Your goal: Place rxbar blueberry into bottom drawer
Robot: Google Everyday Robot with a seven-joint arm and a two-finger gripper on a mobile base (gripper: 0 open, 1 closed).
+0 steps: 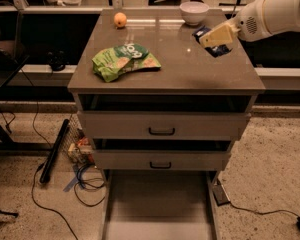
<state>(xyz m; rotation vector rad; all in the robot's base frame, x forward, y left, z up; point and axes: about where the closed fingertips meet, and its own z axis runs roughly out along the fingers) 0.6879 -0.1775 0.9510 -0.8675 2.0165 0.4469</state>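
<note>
The table (180,79) is the biggest thing, and its top carries all the loose objects. Below the table front, the bottom drawer (160,199) stands pulled out. Its flat floor is bare, so I think it waits to receive the bar. The two upper drawers (162,125) are out only a little, and their fronts overhang the back part of this drawer.

The arm (280,11) reaches in over the right rear corner of the table. A green snack bag (124,60) lies left of the table's middle, well apart from the arm. A white bowl (194,12) sits at the rear edge, near the tool (215,36).

The tool is pinching the rxbar blueberry (221,49), with its fingers pressed on the wrapper, above the table's right rear part. A small orange fruit (120,19) sits at the left rear. The way over the right front edge looks free.
</note>
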